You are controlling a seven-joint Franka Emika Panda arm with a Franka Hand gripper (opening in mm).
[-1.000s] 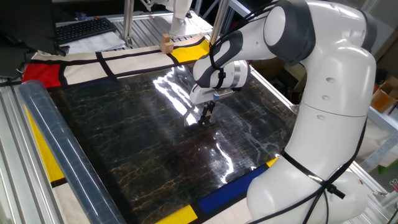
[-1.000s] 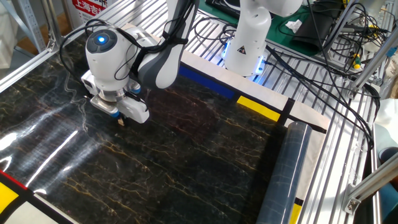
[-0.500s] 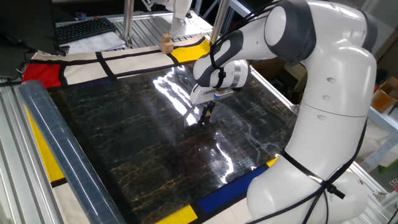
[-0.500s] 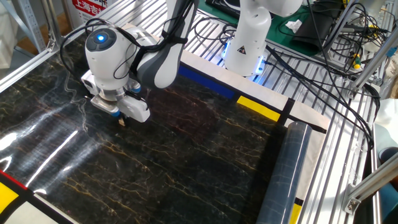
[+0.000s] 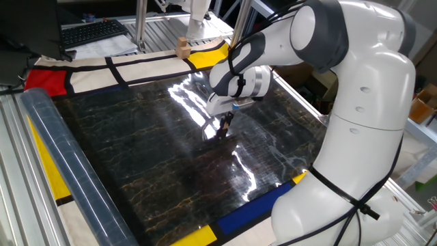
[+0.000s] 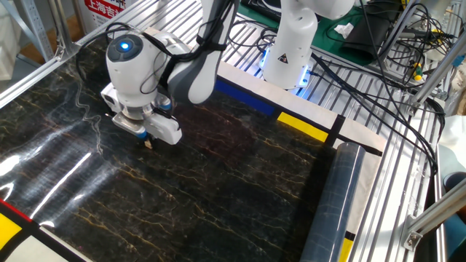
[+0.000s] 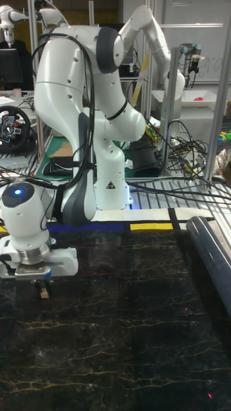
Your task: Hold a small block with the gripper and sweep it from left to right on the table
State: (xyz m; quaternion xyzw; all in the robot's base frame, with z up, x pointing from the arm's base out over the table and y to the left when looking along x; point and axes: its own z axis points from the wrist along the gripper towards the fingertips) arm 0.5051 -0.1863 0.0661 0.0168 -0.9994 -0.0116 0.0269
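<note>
The small dark two-fingered gripper [image 5: 222, 127] at the tip of the glossy white-and-grey robot arm [image 5: 355, 102] points straight down at the large black marble-patterned table [image 5: 136, 157]. Between its fingertips it pinches the tiny light-tan wooden cube [image 7: 43, 293], and the cube is at or just above the table surface; contact cannot be confirmed. The fingers stand close together, clamped on the cube.

No container appears on the table in any view. A long dark glossy roll [image 5: 68, 171] lies along one edge of the table, on the coloured border panels. A larger tan wooden block [image 5: 181, 47] stands far from the gripper, at the border near the yellow panel [image 5: 208, 56].

In one fixed view the cube is almost hidden by the fingers and by bright light reflections on the table. In the other fixed view only a small tan spot shows under the gripper [image 6: 148, 143]. In the tall fixed view the left part of the wrist is cut off by the picture edge.

Compared with one second ago, the gripper and the cube have shifted a little across the table, toward the long dark roll. The roll and the larger block have not moved.
</note>
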